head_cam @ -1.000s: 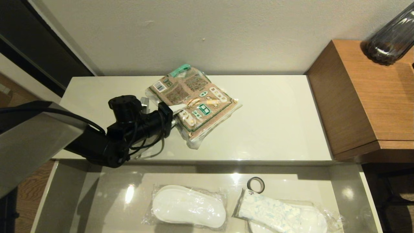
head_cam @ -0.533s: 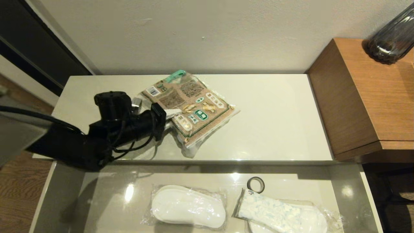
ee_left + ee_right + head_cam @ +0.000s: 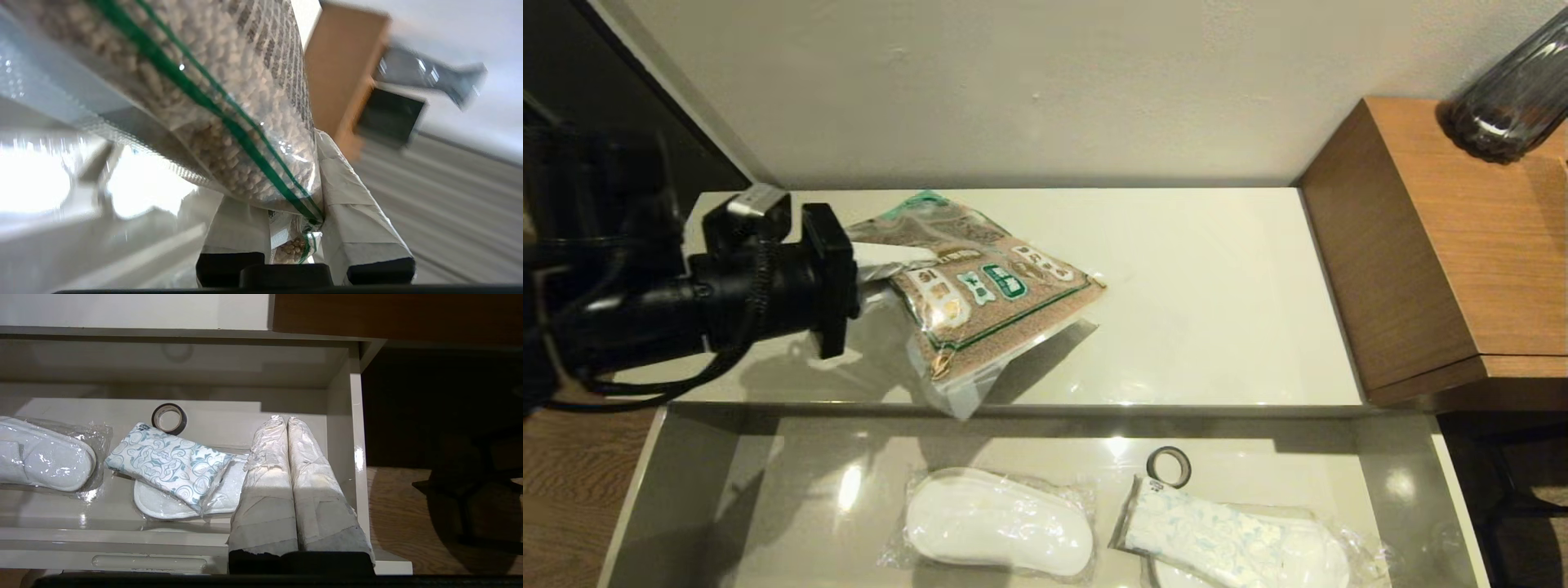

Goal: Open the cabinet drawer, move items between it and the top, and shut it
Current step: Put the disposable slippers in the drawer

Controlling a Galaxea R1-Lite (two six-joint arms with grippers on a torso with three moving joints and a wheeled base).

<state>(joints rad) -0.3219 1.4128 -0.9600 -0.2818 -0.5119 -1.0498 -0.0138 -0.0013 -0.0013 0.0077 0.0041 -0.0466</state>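
The robot's left gripper clamped a corner of the brown-and-green packet between its taped fingers, the fingers drawn in to a narrow gap on the clear plastic edge, and held the packet tilted above the left half of the cabinet top, its lower corner hanging over the front edge of that glossy cream surface and its shadow falling on the slab beneath. The packet's green tab pointed toward the back wall. In the left wrist view the packet filled the upper left of the frame, its green border line running down into the grip. The cabinet drawer stood pulled open below the top; inside lay a white slipper in a clear bag near the middle, and to its right the white pack with a blue pattern resting on top of a second bagged slipper, with a small dark tape ring just behind the pack's corner. The right gripper hung over the drawer's right end, seen only in its own wrist view, its two taped fingers pressed together with nothing between them. A wooden block unit stood against the right end of the top, with a dark ribbed glass vase on it
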